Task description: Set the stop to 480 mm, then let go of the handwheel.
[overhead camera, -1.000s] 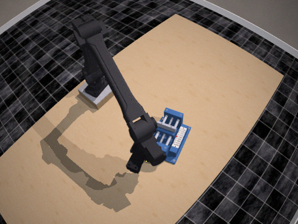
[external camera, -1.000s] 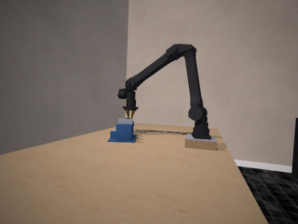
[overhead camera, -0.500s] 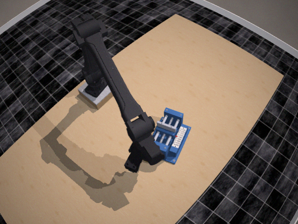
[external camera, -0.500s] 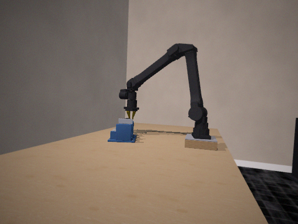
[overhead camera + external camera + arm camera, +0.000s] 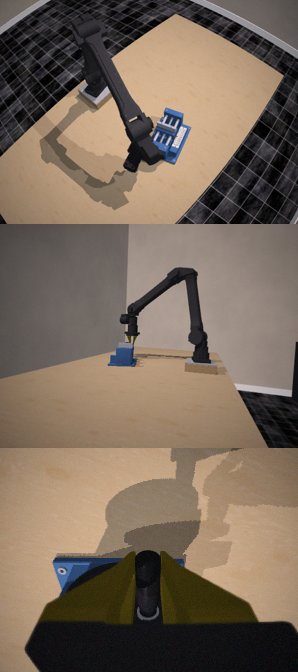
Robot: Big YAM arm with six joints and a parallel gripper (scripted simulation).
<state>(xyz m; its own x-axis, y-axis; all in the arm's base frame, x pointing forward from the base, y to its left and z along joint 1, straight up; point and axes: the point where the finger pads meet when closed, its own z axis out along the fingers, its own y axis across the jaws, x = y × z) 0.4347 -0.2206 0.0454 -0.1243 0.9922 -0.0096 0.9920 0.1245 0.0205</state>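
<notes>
top view, blue frame: a blue block-shaped frame [image 5: 171, 154] [image 5: 124, 356] [image 5: 67, 562] sits flat on the pale wooden desk [image 5: 214, 86] [image 5: 130, 396] [image 5: 40, 508], its broad foot likely steadying it against turning force.
top view, stop: the light grey rectangular stop [image 5: 166, 126] [image 5: 125, 345] straddles pale round rods, which appear to guide its travel within the frame.
top view, scale: a red mark shows on the white printed scale [image 5: 179, 138], placed alongside for reading; the figures are too small to confirm 480 mm.
top view, handwheel: hidden beneath the black jointed arm [image 5: 112, 76] [image 5: 157, 290].
exterior view, gripper: the yellow-fingered gripper [image 5: 132, 343] [image 5: 148, 559] points down at the frame's side, an approach that probably lets it follow the crank's circle.
wrist view, handle: nearly closed, the fingers grip a black cylindrical handle [image 5: 148, 573] upright between them, giving an off-centre hold for leverage.
wrist view, wheel: part of the dark round handwheel [image 5: 92, 578] shows below the fingers, beside the frame. release should wait until the setting is right.
</notes>
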